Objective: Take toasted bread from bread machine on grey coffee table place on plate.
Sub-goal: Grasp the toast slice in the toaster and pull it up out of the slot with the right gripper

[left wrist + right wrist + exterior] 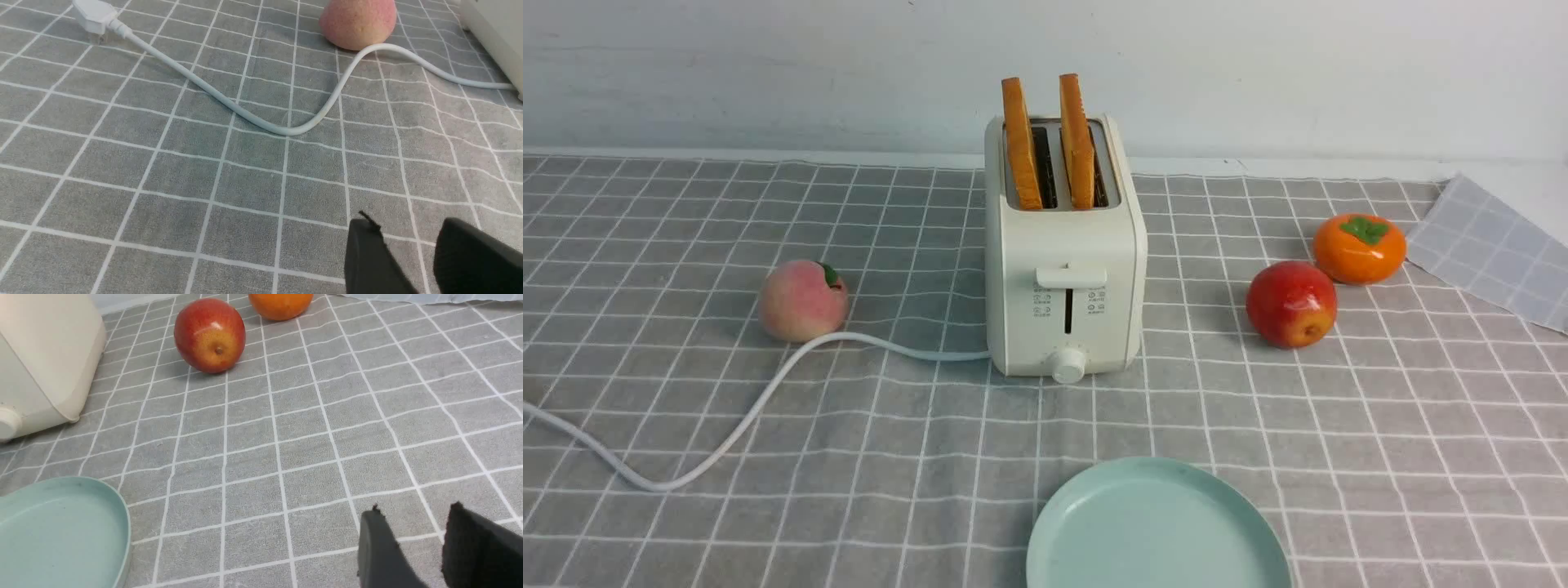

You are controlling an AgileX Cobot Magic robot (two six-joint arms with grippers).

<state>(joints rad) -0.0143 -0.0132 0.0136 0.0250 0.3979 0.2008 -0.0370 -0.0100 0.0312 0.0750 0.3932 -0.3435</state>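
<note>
Two slices of toasted bread (1022,143) (1076,139) stand upright in the slots of the cream-white bread machine (1066,261), which sits mid-table on the grey coffee table (1339,425). The mint-green plate (1156,527) lies in front of it at the near edge. Neither arm shows in the front view. My left gripper (408,226) hovers open over bare cloth, near the cord. My right gripper (412,512) is open too, empty, over cloth to the right of the plate (61,531). The bread machine's corner (45,359) shows in the right wrist view.
A peach (802,300) sits left of the bread machine, with the white cord (768,392) curving past it to a plug (94,16). A red apple (1290,304) and an orange persimmon (1359,247) lie to the right. A paler checked cloth (1494,245) covers the far right corner.
</note>
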